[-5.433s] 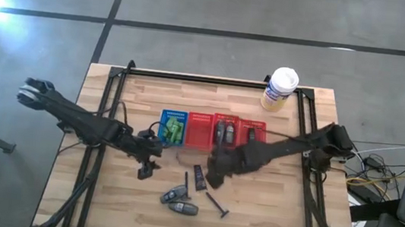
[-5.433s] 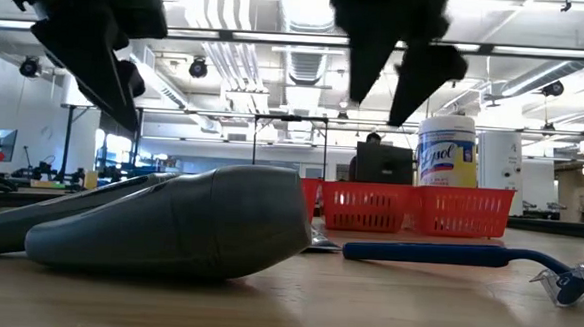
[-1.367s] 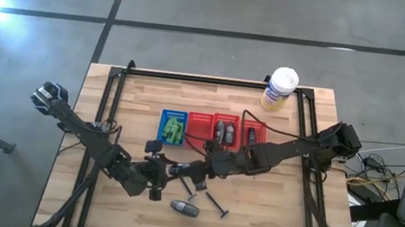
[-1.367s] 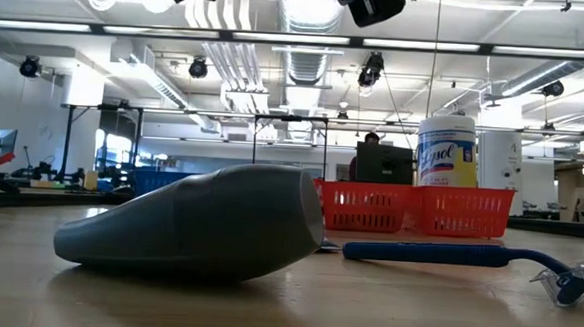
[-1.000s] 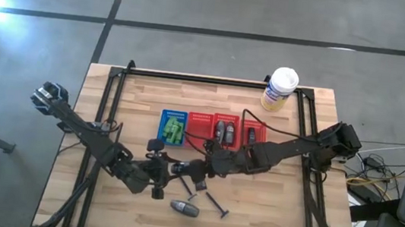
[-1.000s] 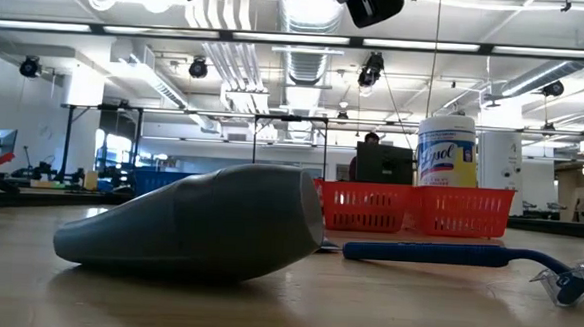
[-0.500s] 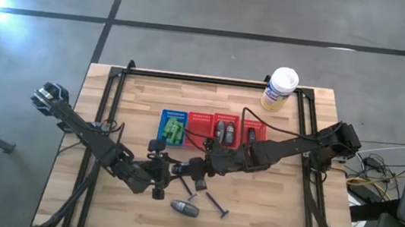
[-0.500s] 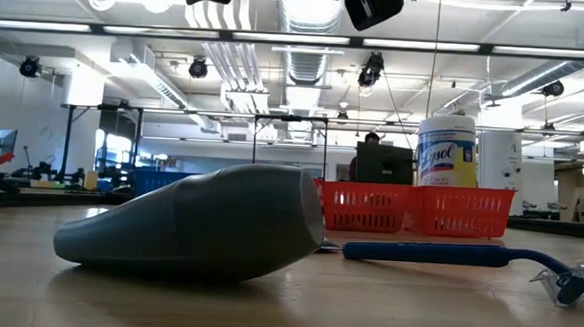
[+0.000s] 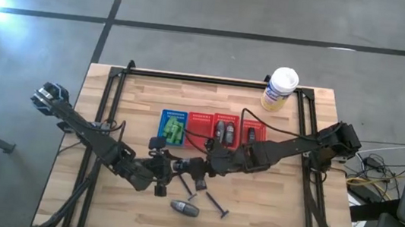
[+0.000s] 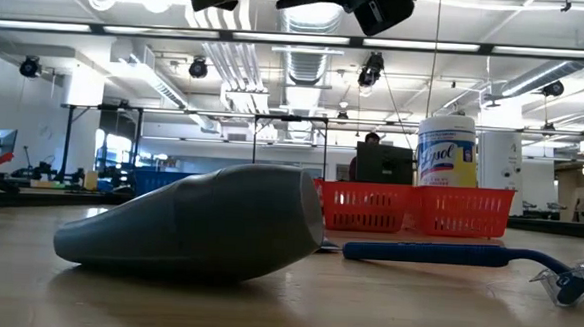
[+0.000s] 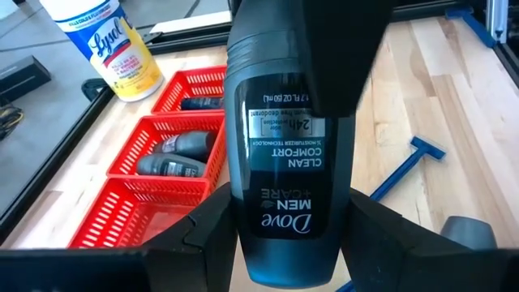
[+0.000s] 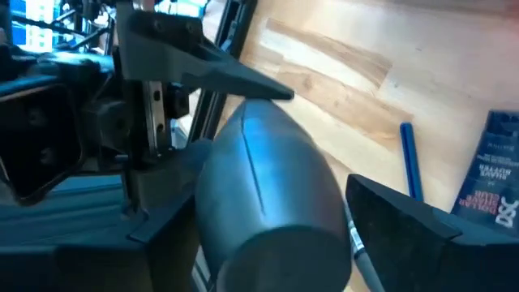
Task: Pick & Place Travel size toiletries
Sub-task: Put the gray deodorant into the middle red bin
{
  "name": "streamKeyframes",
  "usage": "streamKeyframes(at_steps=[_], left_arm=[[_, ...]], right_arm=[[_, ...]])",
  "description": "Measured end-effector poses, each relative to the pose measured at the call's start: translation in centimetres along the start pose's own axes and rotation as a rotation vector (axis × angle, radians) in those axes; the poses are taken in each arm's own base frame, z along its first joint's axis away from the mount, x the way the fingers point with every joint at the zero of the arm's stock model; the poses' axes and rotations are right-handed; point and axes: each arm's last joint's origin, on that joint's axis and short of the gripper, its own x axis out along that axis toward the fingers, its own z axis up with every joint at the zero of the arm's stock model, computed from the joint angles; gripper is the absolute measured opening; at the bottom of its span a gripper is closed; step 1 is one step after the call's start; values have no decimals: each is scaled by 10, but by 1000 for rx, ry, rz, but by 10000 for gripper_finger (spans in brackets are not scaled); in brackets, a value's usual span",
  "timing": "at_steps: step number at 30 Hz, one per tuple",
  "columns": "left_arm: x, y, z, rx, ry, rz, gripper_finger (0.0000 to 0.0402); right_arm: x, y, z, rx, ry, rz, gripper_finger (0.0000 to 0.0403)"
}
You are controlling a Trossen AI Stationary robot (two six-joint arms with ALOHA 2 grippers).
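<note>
Pale wooden counter under a workshop ceiling, with a row of mesh baskets across its middle: one blue basket packed with green toiletries and three red baskets holding a few dark ones. A white-lidded canister stands at the far edge.

Since a few seconds ago, one of the two grey bottles that lay toward the edge opposite the canister has left the wood. Only one grey bottle remains there, beside a blue razor.

The lifted one, a dark Dove bottle, now hangs in the air over the middle of the counter, between the baskets and that edge. The left gripper pinches it, with a finger pressed on each flank in the left wrist view.

The right gripper has drawn in to meet it at the cap end. In the right wrist view its fingers are spread around the bottle, and a gap shows on one side.

This reads as a hand-over partway through, probably so the right arm can carry the bottle to a red basket. The right fingers likely need to close firmly before the left lets go. The rounded body could slip if both loosen together.
</note>
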Motion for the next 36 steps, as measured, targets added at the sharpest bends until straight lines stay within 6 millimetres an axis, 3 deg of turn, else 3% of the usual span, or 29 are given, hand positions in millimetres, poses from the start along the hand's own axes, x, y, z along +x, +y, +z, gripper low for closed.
streamKeyframes(at_steps=[8, 25, 29, 36], left_arm=[[0, 0, -1, 3, 9, -18, 180], [2, 3, 0, 7, 10, -4, 180], [2, 2, 0, 0, 10, -9, 219], [-5, -1, -14, -47, 124, -23, 294]], right_arm=[[0, 2, 4, 7, -19, 24, 306], [1, 2, 5, 10, -8, 28, 202], [1, 1, 5, -7, -26, 10, 197], [-11, -19, 8, -64, -124, -223, 195]])
